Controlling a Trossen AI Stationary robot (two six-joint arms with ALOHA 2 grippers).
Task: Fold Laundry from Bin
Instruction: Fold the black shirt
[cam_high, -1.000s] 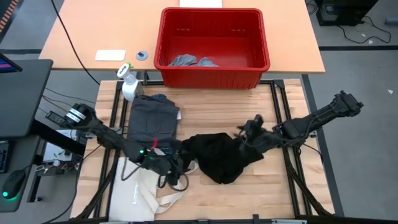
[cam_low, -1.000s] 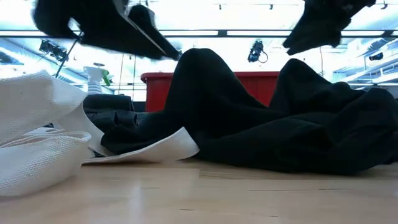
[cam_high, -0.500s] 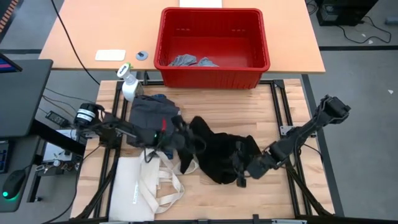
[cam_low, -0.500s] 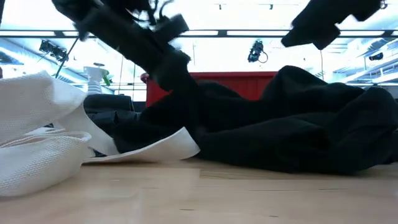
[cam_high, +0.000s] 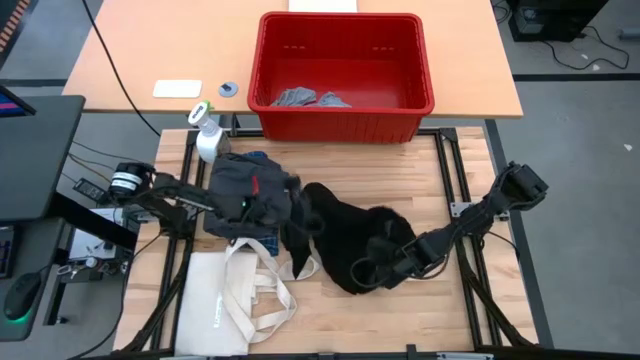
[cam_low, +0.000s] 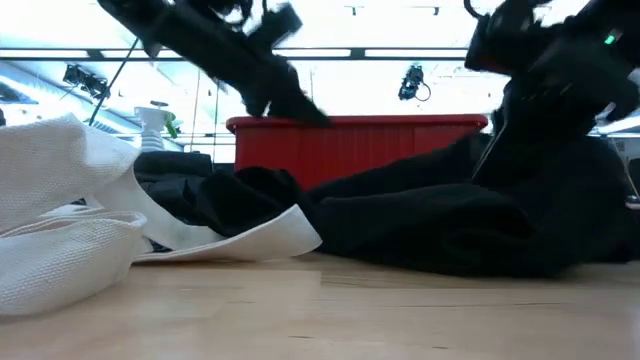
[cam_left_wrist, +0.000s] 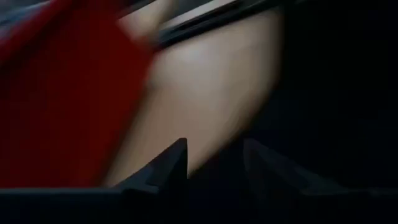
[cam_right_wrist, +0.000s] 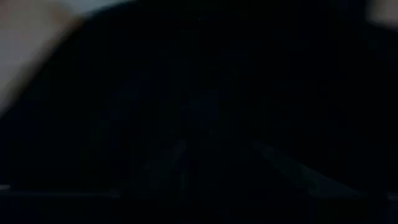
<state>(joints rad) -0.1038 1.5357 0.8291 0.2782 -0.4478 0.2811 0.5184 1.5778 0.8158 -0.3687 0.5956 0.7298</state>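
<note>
Lying in a dark heap on the wooden table (cam_high: 400, 170), the large black piece (cam_high: 350, 235) is the thing both arms are working on. The left gripper (cam_high: 300, 212) is sitting at one end of that heap, with the dark grey piece (cam_high: 235, 185) just behind it and the cream tote bag (cam_high: 235, 300) beside it. Its two fingers (cam_left_wrist: 165, 165) are standing a little apart in the left wrist view, and I cannot tell if any cloth is pinched between them. The right gripper (cam_high: 372, 268) is pressing low into the other end of the black piece — its wrist view is showing almost nothing but dark cloth, so I cannot tell how its jaws are standing or if they are gripping. I think the arms are sitting at opposite ends so they can pull the piece out flat, because a bunched-up garment is hard to fold. The red bin (cam_high: 345, 120) is waiting well beyond both grippers, and small light grey pieces (cam_high: 305, 98) are lying inside it — more laundry for later. A spray bottle (cam_high: 207, 135) is standing near the grey piece, out of the way.
</note>
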